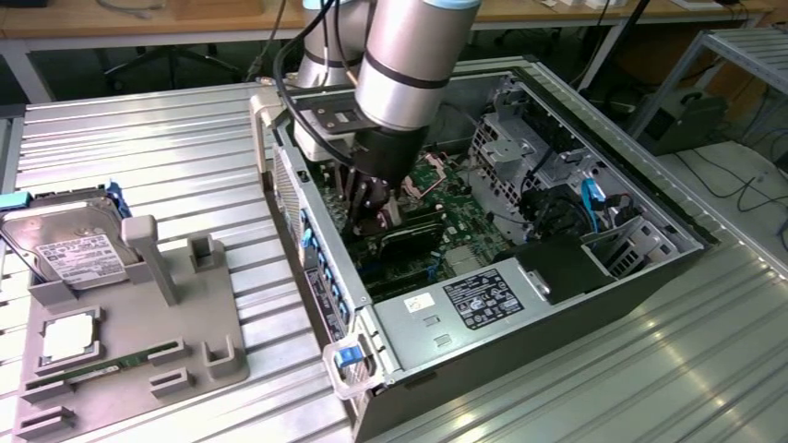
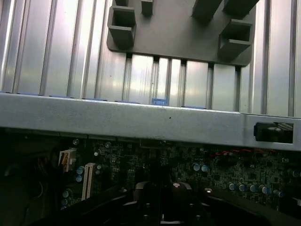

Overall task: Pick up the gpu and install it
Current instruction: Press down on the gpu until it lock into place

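1. Well off the computer case [image 1: 579, 332], toward the exterior view's left, a grey fixture [image 1: 124, 351] lies on the ribbed metal table [image 1: 161, 138]. It carries a hard drive [image 1: 74, 254], a square processor chip [image 1: 68, 337] and a green memory stick [image 1: 105, 366].
2. The table's ridges run lengthwise and look hard and slick. In the wrist view the fixture's foot [image 2: 178, 33] sits flat on them, just outside the case wall [image 2: 141, 120].
3. Inside the case, close behind its near wall, the gripper [image 1: 373, 210] hangs down over the motherboard [image 1: 462, 217]. The claw is clenched on nothing.
4. The gpu [image 1: 412, 237] is inside the case, right beside the gripper's fingers: a black flat slab just above the board. Whether it is seated in its slot cannot be told.
5. Handling, as a judgement: the card is light, stiff and thin, with a smooth face that could slip. Its edge connector and soldered parts are fragile, so the long upper edge is the safest hold, with pressure kept straight down.
6. Further toward the exterior view's right, still within the case, stand a metal drive cage [image 1: 518, 138] and blue cables [image 1: 589, 198]. They leave little room to swing.
7. Beyond the case are desks and loose floor cables.
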{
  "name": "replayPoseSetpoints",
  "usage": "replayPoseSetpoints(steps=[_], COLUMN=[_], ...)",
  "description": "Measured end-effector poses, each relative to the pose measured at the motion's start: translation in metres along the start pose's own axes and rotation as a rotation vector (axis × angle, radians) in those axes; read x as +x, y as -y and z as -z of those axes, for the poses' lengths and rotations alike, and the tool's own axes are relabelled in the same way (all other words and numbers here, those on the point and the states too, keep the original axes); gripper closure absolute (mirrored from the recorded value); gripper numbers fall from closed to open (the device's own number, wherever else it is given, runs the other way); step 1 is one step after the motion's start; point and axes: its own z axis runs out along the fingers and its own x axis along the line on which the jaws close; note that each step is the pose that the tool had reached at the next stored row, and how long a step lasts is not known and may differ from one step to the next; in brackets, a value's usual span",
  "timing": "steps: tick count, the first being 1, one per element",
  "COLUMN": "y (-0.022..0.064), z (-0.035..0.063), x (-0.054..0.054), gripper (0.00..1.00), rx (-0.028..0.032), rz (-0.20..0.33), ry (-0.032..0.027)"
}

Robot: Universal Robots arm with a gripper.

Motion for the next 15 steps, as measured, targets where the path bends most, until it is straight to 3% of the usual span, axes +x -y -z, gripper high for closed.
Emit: replayPoseSetpoints(steps=[6,10,15], y=[0.0001,-0.0019,-0.0022], z=[-0.0020,0.0104,0.0124], x=[0.000,0.000,0.000], gripper=[0.89,0.89,0.89], rx=[0.0011,0.0007,0.0010], rz=[0.000,0.000,0.000], ry=[0.0000,-0.0014,-0.0015])
